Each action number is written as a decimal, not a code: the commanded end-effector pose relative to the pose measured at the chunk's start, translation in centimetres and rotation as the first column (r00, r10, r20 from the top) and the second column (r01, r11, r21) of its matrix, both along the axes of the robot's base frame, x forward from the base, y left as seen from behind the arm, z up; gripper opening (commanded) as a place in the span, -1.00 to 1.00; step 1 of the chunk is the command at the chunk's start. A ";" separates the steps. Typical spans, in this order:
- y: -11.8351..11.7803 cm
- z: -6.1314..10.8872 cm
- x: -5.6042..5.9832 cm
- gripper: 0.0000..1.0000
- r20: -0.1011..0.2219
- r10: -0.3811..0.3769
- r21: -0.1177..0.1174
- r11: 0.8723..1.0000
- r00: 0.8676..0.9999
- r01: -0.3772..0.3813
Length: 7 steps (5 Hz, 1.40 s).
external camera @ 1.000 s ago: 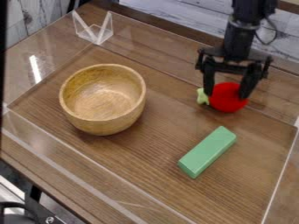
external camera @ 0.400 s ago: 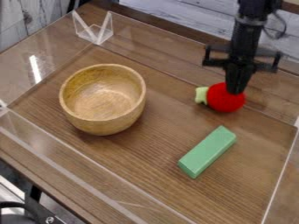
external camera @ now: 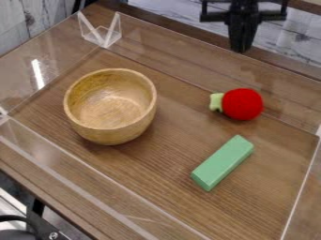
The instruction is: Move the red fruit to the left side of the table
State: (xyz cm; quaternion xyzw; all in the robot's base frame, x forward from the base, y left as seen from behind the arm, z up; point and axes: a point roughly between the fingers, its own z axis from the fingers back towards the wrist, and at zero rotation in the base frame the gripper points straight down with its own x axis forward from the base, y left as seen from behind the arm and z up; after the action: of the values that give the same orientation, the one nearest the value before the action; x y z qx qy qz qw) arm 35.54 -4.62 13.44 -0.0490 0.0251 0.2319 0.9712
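The red fruit (external camera: pixel 241 104) sits on the brown wood-grain tabletop (external camera: pixel 138 164) toward the right side of the picture, its small green leafy stem pointing left, and nothing is touching it. High above it, near the top edge of the view, hangs the black gripper (external camera: pixel 241 44), pointing straight down with its fingers pressed together into a single narrow tip and holding nothing (the fruit lies well below and slightly in front of it, clearly apart). A round wooden bowl (external camera: pixel 111 105) stands upright on the left half of the tabletop, well apart from the fruit. A green rectangular block (external camera: pixel 223 161) lies flat and diagonal near the front right, below the fruit and not touching it. Low clear acrylic walls (external camera: pixel 56 42) edge the tabletop, and a small clear angular piece (external camera: pixel 100 30) stands at the far left corner.
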 end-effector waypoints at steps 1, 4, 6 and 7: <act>-0.9 2.0 0.3 1.00 0.050 0.007 0.004 1.000 0.999 -0.007; -2.4 -3.3 1.4 1.00 -0.013 0.081 0.043 0.996 0.997 -0.081; -3.6 -6.5 1.2 1.00 -0.040 0.126 0.075 0.990 0.991 -0.122; -2.9 -6.9 1.1 -1.00 -0.047 0.175 0.082 0.982 0.983 -0.171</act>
State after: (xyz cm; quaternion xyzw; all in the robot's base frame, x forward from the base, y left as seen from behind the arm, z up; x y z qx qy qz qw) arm 36.16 -7.75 5.27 0.0012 0.0561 0.3146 0.9476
